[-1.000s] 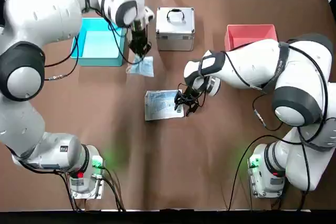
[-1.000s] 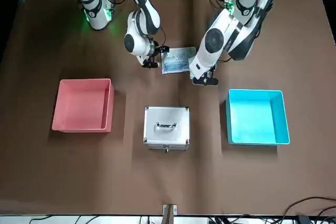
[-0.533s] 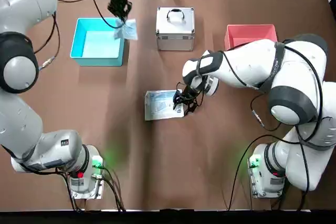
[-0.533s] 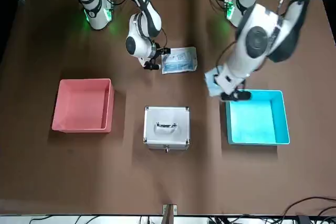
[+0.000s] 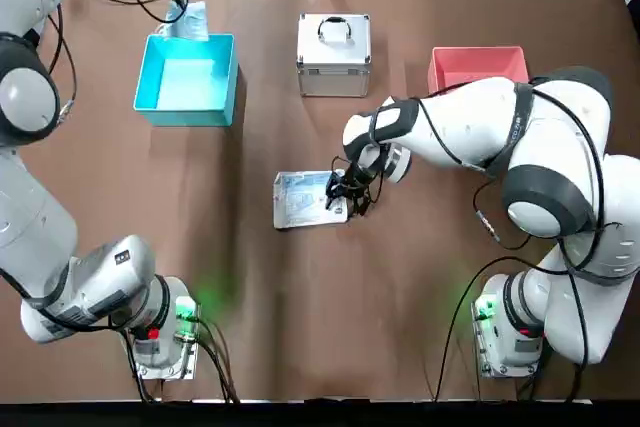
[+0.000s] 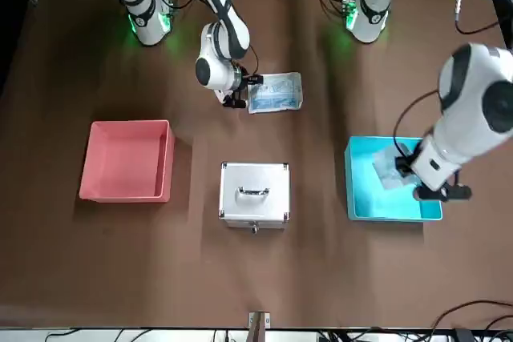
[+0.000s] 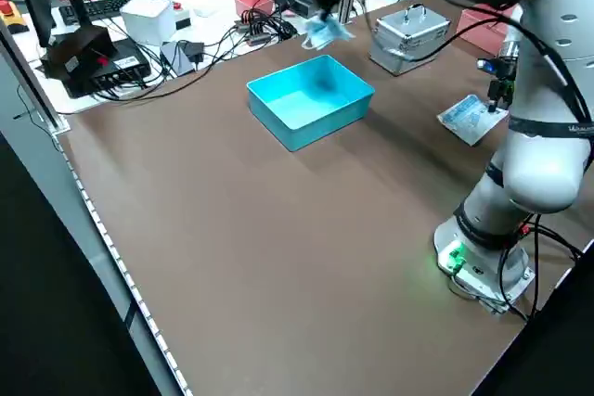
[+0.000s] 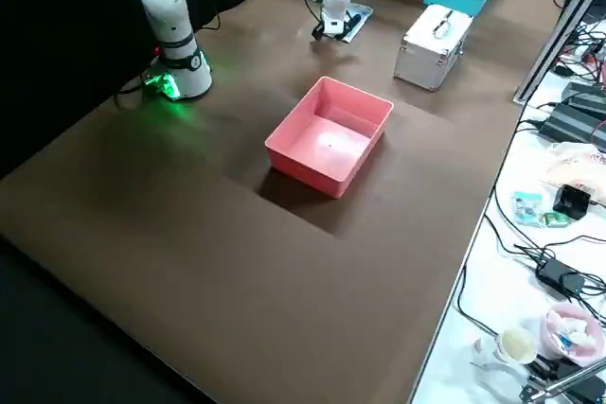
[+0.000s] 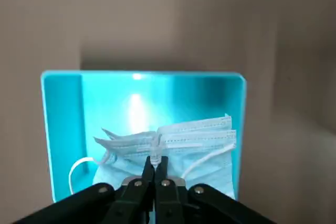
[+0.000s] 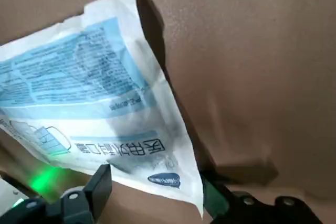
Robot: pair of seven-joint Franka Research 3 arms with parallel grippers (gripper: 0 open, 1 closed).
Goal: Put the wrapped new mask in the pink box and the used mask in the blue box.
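A brown mat covers the table. Nearest our bases, the wrapped new mask (image 5: 308,198) lies flat mid-table; our right gripper (image 5: 341,193) is down at its edge, fingers spread either side of it, not yet closed. We judge the packet light, thin and slippery, best pinched at that edge. Farther off stand the silver case (image 5: 334,53) and the pink box (image 5: 476,66). Farthest, our left gripper (image 9: 154,167) pinches the soft used mask (image 9: 173,141) above the blue box (image 5: 187,82).
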